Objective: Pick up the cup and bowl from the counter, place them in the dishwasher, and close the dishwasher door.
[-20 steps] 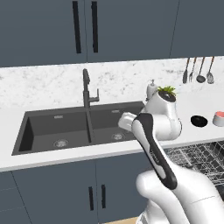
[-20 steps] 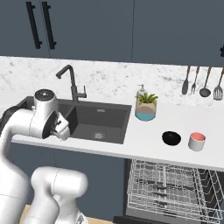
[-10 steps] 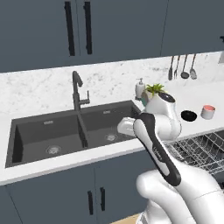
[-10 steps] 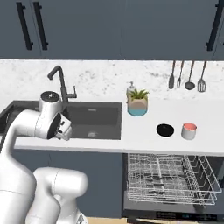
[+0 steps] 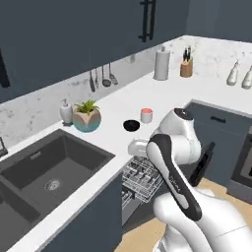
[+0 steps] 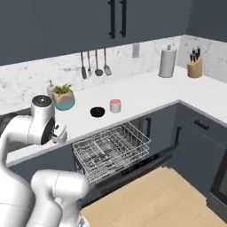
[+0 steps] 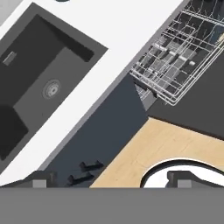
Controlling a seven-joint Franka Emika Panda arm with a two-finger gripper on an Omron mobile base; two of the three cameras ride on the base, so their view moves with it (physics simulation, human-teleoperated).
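Here, with its gripper [image 7: 109, 177] spread wide and empty, the arm hangs off the worktop's [image 6: 146, 91] front edge, cup [image 6: 115, 105] and bowl [image 6: 97, 111] untouched above the pulled-out dishwasher rack [image 6: 111, 148]; a reach for the cup looks next.

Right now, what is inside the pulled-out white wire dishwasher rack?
The white wire rack holds only its own tines and wire dividers. The red-topped cup and glossy black bowl sit on the white counter. In the left base view the arm covers part of the rack.
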